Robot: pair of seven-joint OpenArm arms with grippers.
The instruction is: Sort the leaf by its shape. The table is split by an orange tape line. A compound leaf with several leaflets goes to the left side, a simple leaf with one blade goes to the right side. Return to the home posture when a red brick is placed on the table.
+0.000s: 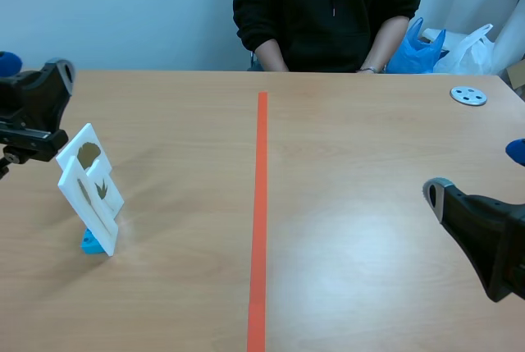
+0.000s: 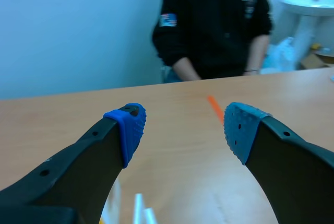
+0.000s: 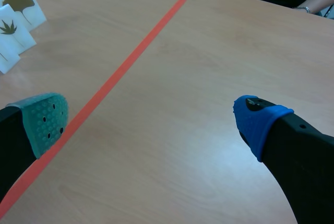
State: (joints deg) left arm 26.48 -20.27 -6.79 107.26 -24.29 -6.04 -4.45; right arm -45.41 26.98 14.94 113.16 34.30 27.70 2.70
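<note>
Several white leaf cards (image 1: 89, 186) stand upright in a blue holder (image 1: 92, 244) on the left half of the table. From the right wrist view I read a fan-shaped single leaf card (image 3: 20, 0) and a many-fingered compound leaf card (image 3: 11, 30). My left gripper (image 2: 183, 125) hovers open above and behind the cards, whose white tops (image 2: 141, 209) show just beneath it. My right gripper (image 3: 151, 117) is open low over the right half, holding nothing. The orange tape line (image 1: 259, 212) splits the table.
A person in a black hoodie (image 1: 328, 11) sits across the table, hands at the far edge. A small grey disc (image 1: 468, 95) lies at the far right. Blue and white plastic bags (image 1: 435, 48) sit behind the table.
</note>
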